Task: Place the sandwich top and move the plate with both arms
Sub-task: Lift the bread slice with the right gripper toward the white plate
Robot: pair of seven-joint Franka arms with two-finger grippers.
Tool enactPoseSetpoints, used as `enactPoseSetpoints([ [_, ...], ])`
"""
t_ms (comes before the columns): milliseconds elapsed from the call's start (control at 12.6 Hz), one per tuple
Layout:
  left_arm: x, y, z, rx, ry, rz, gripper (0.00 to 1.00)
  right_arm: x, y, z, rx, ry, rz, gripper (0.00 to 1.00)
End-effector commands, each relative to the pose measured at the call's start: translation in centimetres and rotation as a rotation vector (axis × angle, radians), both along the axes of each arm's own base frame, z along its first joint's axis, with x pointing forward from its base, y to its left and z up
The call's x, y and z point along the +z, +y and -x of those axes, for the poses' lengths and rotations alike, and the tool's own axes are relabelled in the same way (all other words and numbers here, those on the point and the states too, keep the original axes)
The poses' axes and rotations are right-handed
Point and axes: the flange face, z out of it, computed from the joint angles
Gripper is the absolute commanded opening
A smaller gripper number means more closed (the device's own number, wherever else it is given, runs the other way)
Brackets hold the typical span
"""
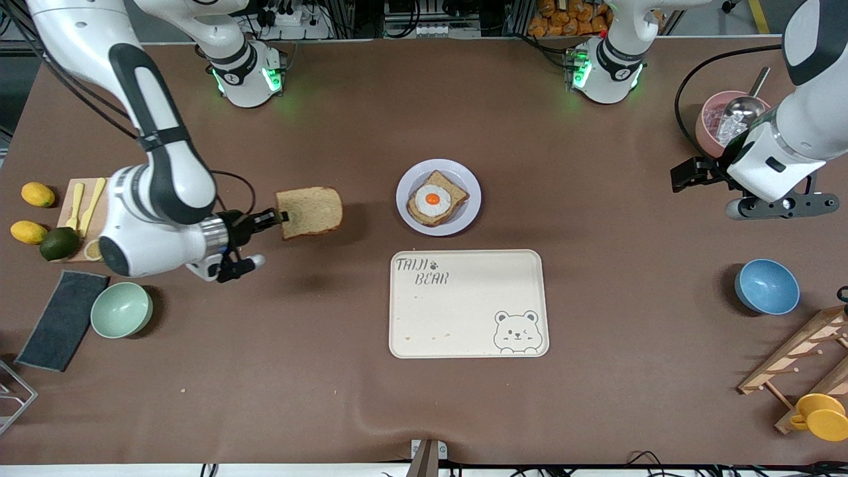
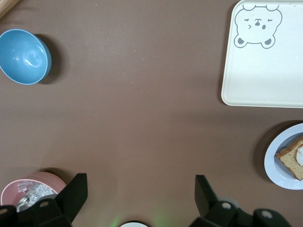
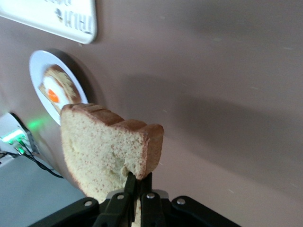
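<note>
My right gripper (image 1: 283, 216) is shut on the edge of the sandwich top (image 1: 310, 211), a plain brown bread slice, and holds it in the air over bare table, toward the right arm's end from the plate. The right wrist view shows the slice (image 3: 109, 149) pinched between the fingers (image 3: 137, 182). The pale plate (image 1: 407, 211) sits mid-table and carries a bread slice with a fried egg (image 1: 434, 198); it also shows in the right wrist view (image 3: 38, 71) and the left wrist view (image 2: 274, 163). My left gripper (image 2: 141, 194) is open and empty, up over the table at the left arm's end (image 1: 689, 173).
The cream bear tray (image 1: 468, 303) lies nearer the front camera than the plate. A mint bowl (image 1: 121, 309), dark cloth (image 1: 63, 319), and a board with lemons and a lime (image 1: 59, 242) are at the right arm's end. A blue bowl (image 1: 766, 286), pink bowl (image 1: 712, 119) and wooden rack (image 1: 805, 361) are at the left arm's end.
</note>
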Motion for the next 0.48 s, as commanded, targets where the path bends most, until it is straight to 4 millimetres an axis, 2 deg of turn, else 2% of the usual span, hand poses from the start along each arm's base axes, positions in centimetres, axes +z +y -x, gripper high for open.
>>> enactPoseSetpoints([
  [0, 0.0, 0.3, 0.7, 0.022, 0.006, 0.005, 1.00, -1.7, 4.1, 2.0, -0.044, -0.033, -0.015, 0.00],
  [159, 0.1, 0.5, 0.9, 0.025, 0.006, 0.004, 1.00, -1.9, 8.7, 3.1, -0.064, -0.074, 0.029, 0.00],
  [318, -0.2, 0.5, 1.1, 0.025, 0.015, 0.003, 1.00, -1.4, 14.5, 5.0, -0.115, -0.071, 0.056, 0.00],
  [397, -0.3, 0.5, 1.2, 0.025, 0.021, 0.002, 1.00, -1.1, 16.6, 5.7, -0.140, -0.081, 0.062, 0.00],
])
